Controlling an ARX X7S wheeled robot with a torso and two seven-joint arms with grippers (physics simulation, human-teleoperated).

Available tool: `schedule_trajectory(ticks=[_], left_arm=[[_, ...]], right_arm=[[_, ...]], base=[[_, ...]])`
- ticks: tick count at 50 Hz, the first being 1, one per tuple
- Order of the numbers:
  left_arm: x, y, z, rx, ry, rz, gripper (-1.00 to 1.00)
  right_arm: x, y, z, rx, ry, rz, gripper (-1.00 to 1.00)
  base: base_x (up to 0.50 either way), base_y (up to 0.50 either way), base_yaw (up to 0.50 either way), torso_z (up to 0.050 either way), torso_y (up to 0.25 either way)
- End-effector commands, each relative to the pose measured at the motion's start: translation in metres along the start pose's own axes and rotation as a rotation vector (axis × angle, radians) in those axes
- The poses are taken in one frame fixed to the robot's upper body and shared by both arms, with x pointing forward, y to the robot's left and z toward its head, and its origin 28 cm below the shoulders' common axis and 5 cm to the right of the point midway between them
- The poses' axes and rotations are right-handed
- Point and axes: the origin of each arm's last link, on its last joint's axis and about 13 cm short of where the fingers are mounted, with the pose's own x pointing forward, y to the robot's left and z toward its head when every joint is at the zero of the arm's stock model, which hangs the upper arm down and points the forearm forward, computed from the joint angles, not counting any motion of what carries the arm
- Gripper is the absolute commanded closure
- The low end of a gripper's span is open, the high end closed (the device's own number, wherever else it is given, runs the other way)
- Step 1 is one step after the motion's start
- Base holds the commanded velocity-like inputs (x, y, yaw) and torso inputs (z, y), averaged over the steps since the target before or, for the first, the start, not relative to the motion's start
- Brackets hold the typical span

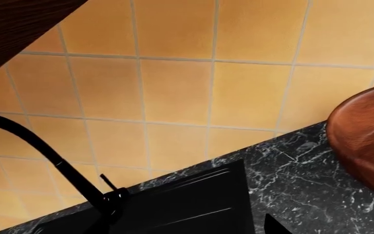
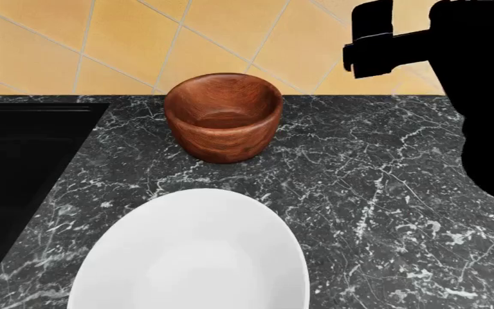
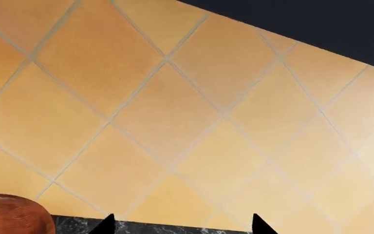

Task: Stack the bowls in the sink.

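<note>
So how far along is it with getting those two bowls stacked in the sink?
Nothing looks done yet. The wooden bowl and the white bowl both sit apart on the stone counter, outside the sink. Neither bowl is held: the right gripper shows open jaws with nothing between them. Both bowls must still be moved and stacked.

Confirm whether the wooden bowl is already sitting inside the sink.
No, in the head view the wooden bowl stands on the marbled countertop, beside the black sink, not in it.
</note>
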Motion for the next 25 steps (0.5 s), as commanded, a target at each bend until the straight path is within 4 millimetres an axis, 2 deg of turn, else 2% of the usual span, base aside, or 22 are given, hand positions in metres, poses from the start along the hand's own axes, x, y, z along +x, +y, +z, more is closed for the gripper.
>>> schedule_trajectory(ticks=[1, 4, 12, 25], left_arm=[[0.0, 0.0, -0.001, -0.012, -0.011, -0.014, -1.0], [0.0, 0.0, -0.001, -0.012, -0.014, -0.018, -1.0], [0.0, 0.001, -0.002, -0.015, -0.014, -0.018, -1.0], [0.0, 0.001, -0.003, -0.016, -0.014, -0.022, -1.0]], right_arm=[[0.025, 0.034, 0.031, 0.034, 0.051, 0.042, -1.0], [0.033, 0.043, 0.039, 0.041, 0.114, 0.086, -1.0], [0.054, 0.065, 0.045, 0.242, 0.312, 0.267, -1.0], [0.088, 0.095, 0.037, 0.364, 0.483, 0.236, -1.0]], base=[[0.0, 0.0, 0.0, 0.0, 0.0], [0.0, 0.0, 0.0, 0.0, 0.0], [0.0, 0.0, 0.0, 0.0, 0.0], [0.0, 0.0, 0.0, 0.0, 0.0]])
